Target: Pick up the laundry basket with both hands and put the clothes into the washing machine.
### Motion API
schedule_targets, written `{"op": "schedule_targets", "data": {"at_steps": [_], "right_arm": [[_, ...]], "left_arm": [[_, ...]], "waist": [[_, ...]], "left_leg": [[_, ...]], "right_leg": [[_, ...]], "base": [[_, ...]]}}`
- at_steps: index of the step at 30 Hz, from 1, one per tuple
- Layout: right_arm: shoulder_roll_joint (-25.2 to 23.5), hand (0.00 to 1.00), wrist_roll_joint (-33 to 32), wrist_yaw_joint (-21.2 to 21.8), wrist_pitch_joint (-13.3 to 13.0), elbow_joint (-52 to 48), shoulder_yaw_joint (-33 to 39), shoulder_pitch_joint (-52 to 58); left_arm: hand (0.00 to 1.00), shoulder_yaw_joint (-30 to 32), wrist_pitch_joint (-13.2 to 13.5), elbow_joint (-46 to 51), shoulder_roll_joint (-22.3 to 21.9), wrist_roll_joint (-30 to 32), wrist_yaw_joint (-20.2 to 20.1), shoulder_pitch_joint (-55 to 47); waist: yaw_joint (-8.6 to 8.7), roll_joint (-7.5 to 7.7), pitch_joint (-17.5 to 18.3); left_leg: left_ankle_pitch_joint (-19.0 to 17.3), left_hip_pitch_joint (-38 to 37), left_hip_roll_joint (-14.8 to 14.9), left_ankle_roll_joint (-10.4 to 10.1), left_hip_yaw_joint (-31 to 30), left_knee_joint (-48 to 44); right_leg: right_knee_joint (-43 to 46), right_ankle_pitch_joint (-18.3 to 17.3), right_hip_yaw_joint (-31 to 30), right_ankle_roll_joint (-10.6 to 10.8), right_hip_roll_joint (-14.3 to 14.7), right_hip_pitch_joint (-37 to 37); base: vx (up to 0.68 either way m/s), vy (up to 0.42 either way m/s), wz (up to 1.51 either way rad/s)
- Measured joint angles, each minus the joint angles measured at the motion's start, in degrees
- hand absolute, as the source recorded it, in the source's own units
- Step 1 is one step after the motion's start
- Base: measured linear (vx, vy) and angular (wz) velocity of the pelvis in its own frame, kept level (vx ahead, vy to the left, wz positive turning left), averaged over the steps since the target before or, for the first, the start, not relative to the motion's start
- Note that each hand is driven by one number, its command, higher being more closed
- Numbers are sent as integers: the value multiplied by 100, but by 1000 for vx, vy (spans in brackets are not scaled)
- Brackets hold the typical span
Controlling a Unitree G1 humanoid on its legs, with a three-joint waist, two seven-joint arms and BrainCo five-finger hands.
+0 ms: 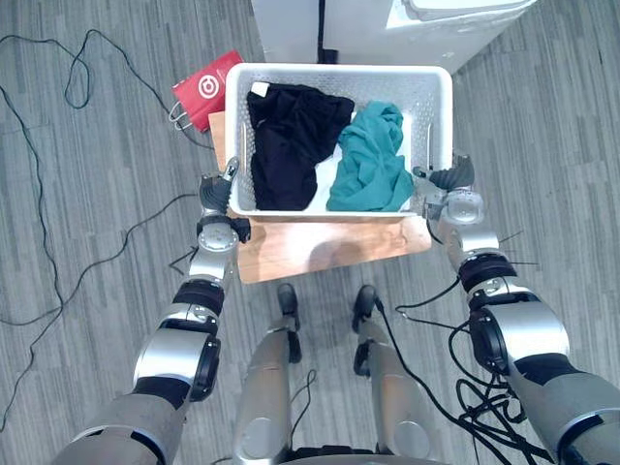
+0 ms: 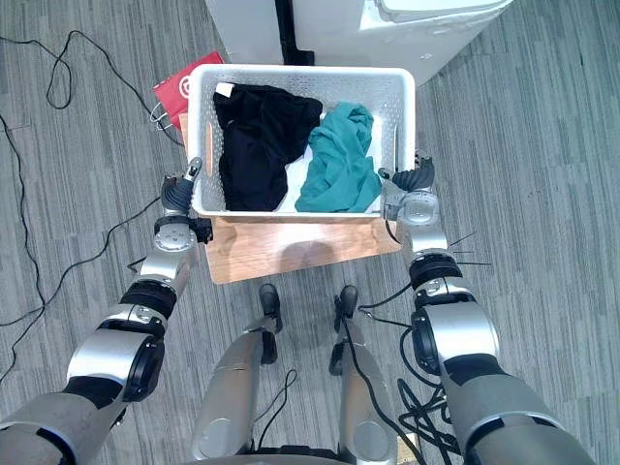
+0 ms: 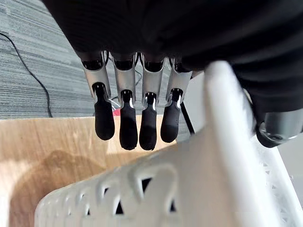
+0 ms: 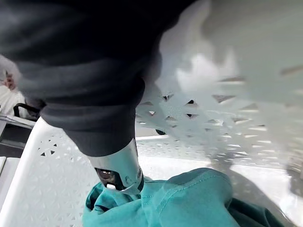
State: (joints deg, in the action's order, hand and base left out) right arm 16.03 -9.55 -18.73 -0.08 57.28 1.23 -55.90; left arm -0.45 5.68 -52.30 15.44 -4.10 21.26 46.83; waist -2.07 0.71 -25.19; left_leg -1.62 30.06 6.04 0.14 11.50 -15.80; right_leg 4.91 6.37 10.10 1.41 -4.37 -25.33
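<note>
A white perforated laundry basket (image 1: 339,70) stands on a low wooden table (image 1: 320,247) in front of me. Inside lie a black garment (image 1: 291,136) and a teal garment (image 1: 373,160). My left hand (image 1: 215,194) is at the basket's near left corner; its fingers (image 3: 128,123) hang straight down outside the wall, and its thumb (image 3: 279,127) sits past the rim (image 3: 227,142). My right hand (image 1: 455,184) rests against the near right corner, its thumb (image 4: 118,165) reaching inside above the teal garment (image 4: 189,203). The white washing machine (image 1: 446,24) stands just beyond the basket.
A red bag (image 1: 205,89) lies on the floor at the basket's far left corner, beside the table. A white cabinet (image 1: 286,29) stands left of the washing machine. Grey plank floor spreads out on both sides.
</note>
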Motion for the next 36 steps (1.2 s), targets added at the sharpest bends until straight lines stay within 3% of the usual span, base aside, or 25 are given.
{"op": "schedule_targets", "data": {"at_steps": [10,18,22,25,30,34,36], "right_arm": [[7,100,-221,-25,-130,-353,-155,436],[44,100,-246,-28,-93,-1132,-235,1310],[-98,100,-319,-49,-76,-2648,-161,2662],[-295,100,-105,-110,-84,-3696,-156,3574],[-606,100,182,179,-84,-4945,109,5110],[-853,100,540,461,-83,-5859,262,5944],[-882,100,697,618,-84,-6212,338,6216]], "left_arm": [[100,-512,-84,28,77,-23,-9,133],[100,-1196,-155,796,614,517,-305,-222],[100,-1040,-174,2329,643,639,-347,-1566],[100,-690,-71,3516,337,468,-312,-2833],[100,-531,13,4938,-133,353,-412,-4568],[100,-499,91,5807,-321,240,-539,-5547],[100,-485,173,6071,-438,225,-623,-5935]], "waist": [[-28,1,1],[-24,2,2],[125,5,6],[108,27,91],[156,28,712],[161,99,1075],[147,144,1222]], "left_leg": [[253,-246,-19,-69,-18,408],[332,-521,2,-122,-35,590],[237,-972,2,-135,-76,559],[-215,-1160,143,-250,-42,25],[-410,-1370,74,-337,-380,-97],[-551,-1662,70,-295,-265,-70],[-758,-1963,90,-247,54,-120]], "right_leg": [[14,-26,-8,-38,20,76],[95,-102,-20,-92,68,229],[95,-211,-112,-8,75,725],[119,-384,-317,-19,188,1061],[9,-455,-436,29,213,1325],[-60,-439,-705,54,232,1483],[-56,-394,-1163,123,271,1519]], "base": [[30,-25,3],[5,-24,0],[49,10,5],[28,18,-20],[78,20,-10],[79,33,-35],[4,72,-97]]}}
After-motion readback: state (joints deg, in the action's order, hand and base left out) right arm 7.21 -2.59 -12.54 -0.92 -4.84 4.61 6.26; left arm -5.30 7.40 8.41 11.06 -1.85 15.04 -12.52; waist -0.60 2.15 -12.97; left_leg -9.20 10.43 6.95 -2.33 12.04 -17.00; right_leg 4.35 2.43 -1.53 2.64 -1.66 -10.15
